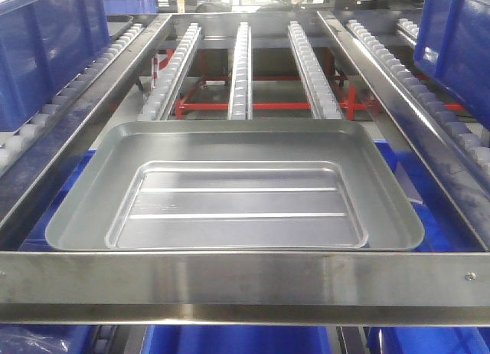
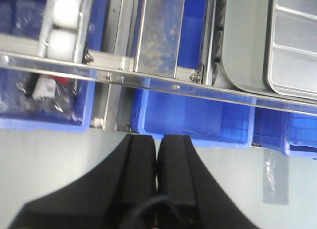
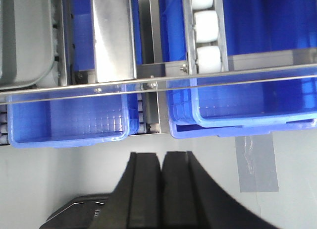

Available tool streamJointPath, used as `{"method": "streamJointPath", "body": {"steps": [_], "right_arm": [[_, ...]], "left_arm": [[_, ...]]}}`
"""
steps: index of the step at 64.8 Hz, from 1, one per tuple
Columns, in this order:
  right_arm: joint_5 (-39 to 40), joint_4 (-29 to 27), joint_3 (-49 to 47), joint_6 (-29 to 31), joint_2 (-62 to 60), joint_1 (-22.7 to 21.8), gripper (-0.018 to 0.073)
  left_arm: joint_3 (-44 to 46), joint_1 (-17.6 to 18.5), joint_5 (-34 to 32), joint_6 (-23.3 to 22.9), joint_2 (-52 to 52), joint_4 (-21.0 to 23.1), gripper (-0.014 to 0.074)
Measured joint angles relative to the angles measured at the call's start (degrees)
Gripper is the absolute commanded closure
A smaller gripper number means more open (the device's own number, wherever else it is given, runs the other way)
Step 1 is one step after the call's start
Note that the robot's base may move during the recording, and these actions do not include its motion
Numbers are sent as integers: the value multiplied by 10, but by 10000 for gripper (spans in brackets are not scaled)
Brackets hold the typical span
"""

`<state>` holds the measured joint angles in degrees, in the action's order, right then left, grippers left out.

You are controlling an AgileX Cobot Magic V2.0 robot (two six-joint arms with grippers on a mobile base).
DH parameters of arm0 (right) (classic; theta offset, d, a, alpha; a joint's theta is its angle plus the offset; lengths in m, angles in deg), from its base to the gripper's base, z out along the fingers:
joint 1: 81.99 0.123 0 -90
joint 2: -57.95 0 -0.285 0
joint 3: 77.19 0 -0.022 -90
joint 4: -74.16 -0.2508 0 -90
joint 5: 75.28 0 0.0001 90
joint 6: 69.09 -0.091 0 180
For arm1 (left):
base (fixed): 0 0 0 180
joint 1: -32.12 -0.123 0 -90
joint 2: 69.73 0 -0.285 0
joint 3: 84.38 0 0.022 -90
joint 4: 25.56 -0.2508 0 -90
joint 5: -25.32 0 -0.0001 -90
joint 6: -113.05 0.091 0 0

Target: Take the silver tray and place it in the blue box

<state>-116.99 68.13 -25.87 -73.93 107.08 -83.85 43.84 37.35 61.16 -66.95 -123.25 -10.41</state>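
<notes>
1. We count one silver tray (image 1: 233, 208). It lies flat on the middle lane of the roller rack, with its near edge at the steel crossbar (image 1: 245, 277). Two parallel ridges run left to right across its bottom.
2. Beyond the far edge of the tray, we count three roller rails (image 1: 240, 63) in the same lane.
3. In the front view we count two large blue crates on the side lanes, one far left (image 1: 46, 55) and one far right (image 1: 459, 47). Both are well apart from the tray.
4. The left end effector (image 2: 157, 154) is clenched on nothing, its two black fingers pressed together. It hangs over the grey floor (image 2: 59, 159), near of the rack. The left part of the tray (image 2: 245, 45) shows at the far right of this view.
5. The right end effector (image 3: 161, 179) is likewise clenched and empty, with two fingers touching. One corner of the tray (image 3: 25, 35) shows at the far left.
6. Below the rack, the right wrist view shows two blue crates, one left (image 3: 64, 125) and one right (image 3: 247, 105). It also shows three white rollers (image 3: 205, 30) and one strip of grey tape (image 3: 255, 162) on the floor.
7. The left wrist view shows three blue containers below the rack; the middle one (image 2: 198, 120) sits under the left edge of the tray.
8. We cannot tell which crate is the destination.
</notes>
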Motion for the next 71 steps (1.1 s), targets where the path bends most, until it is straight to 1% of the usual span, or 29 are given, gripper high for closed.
{"method": "streamJointPath", "body": {"steps": [4, 10, 20, 23, 28, 32, 37, 41, 43, 45, 49, 53, 61, 68, 71], "right_arm": [[-12, 0, -3, 0, 9, 0, 502], [-30, 0, -14, 0, 33, 0, 501], [-21, 0, -43, -9, 85, 0, 498], [-13, 0, -53, -20, 107, 2, 498], [3, 8, -67, -41, 139, 15, 498], [14, 20, -80, -66, 164, 40, 498], [27, 48, -98, -111, 193, 79, 498], [34, 82, -114, -153, 220, 118, 498], [38, 96, -122, -173, 232, 133, 498], [40, 118, -134, -202, 252, 156, 498], [43, 141, -154, -241, 281, 181, 498], [44, 154, -175, -264, 315, 205, 498], [43, 161, -231, -281, 387, 241, 498], [39, 160, -281, -283, 445, 260, 500], [38, 151, -298, -284, 470, 264, 500]], "left_arm": [[1, 1, 1, 0, -11, 6, 603], [7, 18, 6, 0, -21, 12, 602], [40, 78, 0, 0, -46, 15, 602], [48, 94, -10, -12, -63, 16, 602], [64, 120, -26, -58, -103, 3, 602], [82, 138, -33, -101, -141, -27, 602], [117, 167, -35, -171, -199, -91, 602], [145, 188, -36, -212, -244, -130, 602], [161, 200, -36, -226, -262, -141, 602], [178, 211, -36, -236, -289, -152, 602], [205, 229, -37, -245, -321, -155, 602], [228, 243, -39, -249, -355, -156, 602], [272, 262, -40, -251, -411, -156, 602], [302, 265, -33, -255, -446, -157, 602], [315, 265, -26, -267, -457, -163, 602]]}}
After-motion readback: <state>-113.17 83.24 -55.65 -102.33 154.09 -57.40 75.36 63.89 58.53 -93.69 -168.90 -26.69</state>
